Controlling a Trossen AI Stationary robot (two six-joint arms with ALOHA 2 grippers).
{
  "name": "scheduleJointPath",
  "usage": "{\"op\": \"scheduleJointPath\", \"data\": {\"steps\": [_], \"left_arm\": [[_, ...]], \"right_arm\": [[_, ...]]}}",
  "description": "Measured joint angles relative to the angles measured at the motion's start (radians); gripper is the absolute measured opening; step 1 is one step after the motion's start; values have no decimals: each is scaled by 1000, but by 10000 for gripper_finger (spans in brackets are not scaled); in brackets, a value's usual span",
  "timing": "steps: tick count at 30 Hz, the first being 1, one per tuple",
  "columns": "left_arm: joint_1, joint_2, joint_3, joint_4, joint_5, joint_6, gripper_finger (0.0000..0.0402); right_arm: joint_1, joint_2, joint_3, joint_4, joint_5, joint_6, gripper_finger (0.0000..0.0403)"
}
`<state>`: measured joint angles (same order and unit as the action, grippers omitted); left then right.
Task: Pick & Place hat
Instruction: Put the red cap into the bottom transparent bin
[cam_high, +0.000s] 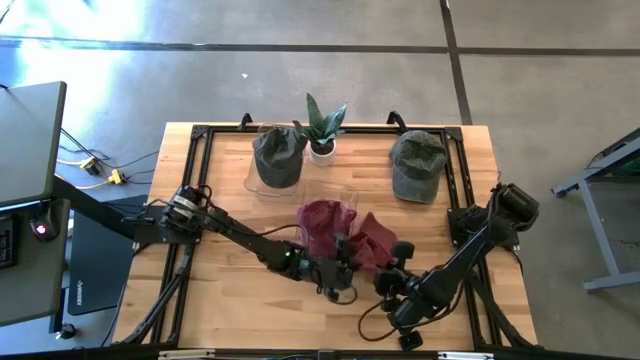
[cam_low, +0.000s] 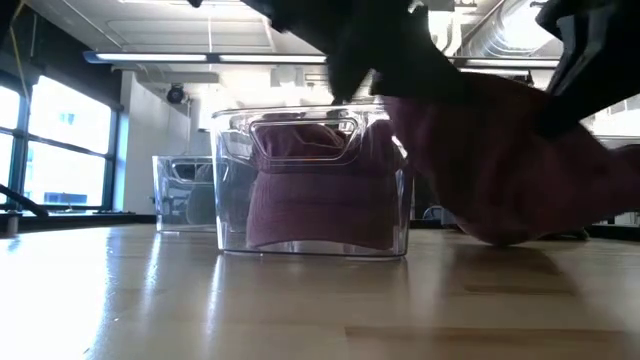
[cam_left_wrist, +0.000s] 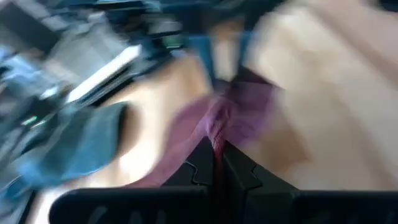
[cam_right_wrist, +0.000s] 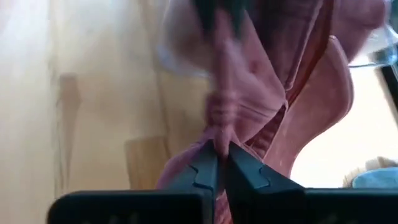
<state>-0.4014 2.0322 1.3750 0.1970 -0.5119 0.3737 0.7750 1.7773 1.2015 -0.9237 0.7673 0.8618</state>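
A maroon hat (cam_high: 345, 235) lies in a clear bin (cam_high: 325, 205) at the table's middle. In the low view a second maroon hat hangs in the air outside the bin (cam_low: 310, 185). My left gripper (cam_high: 342, 265) and my right gripper (cam_high: 392, 262) stand side by side at the hat's near edge, both shut on it. A grey hat (cam_high: 278, 155) sits on a second clear bin at the far left. Another grey hat (cam_high: 417, 165) rests on the table at the far right. My left gripper holds a bunched fold of the second maroon hat (cam_left_wrist: 217, 121), pinched between its two fingers (cam_left_wrist: 199, 168), which come from the near left. The cloth runs away from the fingertips toward the bin. My right gripper pinches a gathered ridge of the maroon cloth (cam_right_wrist: 219, 118) between its two fingers (cam_right_wrist: 205, 168), coming from the near right. The whole held hat is outside the clear bin.
A small potted plant (cam_high: 322, 130) stands at the far edge between the two grey hats. A black frame rail (cam_high: 200, 150) runs along the table's sides. Bare wood (cam_high: 250, 305) lies near the front left.
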Motion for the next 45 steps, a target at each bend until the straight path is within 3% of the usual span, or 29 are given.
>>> {"op": "scheduleJointPath", "data": {"steps": [5,9,12,16,21,25,36,40,45], "left_arm": [[-12,-13,1,-65,238,93,3],[-11,-13,1,-68,374,96,9],[1,-13,1,-89,470,89,44],[2,-13,1,-89,506,95,124],[-23,-16,1,-111,466,169,214],[-66,-12,1,-89,366,260,247],[-115,86,-2,160,138,73,235],[-90,78,2,172,148,-117,227],[-46,84,0,192,293,-288,204]], "right_arm": [[-10,-62,1,-4,-164,-155,28],[-38,-115,1,139,-411,-426,7],[-75,-125,1,218,-556,-500,12],[-116,-127,-29,256,-637,-503,12],[-117,-130,-115,316,-673,-465,9],[-97,-152,-160,356,-671,-418,13],[-41,-311,-260,548,-559,-398,13],[-34,-347,-300,610,-551,-391,5],[-34,-349,-322,644,-547,-391,15]]}}
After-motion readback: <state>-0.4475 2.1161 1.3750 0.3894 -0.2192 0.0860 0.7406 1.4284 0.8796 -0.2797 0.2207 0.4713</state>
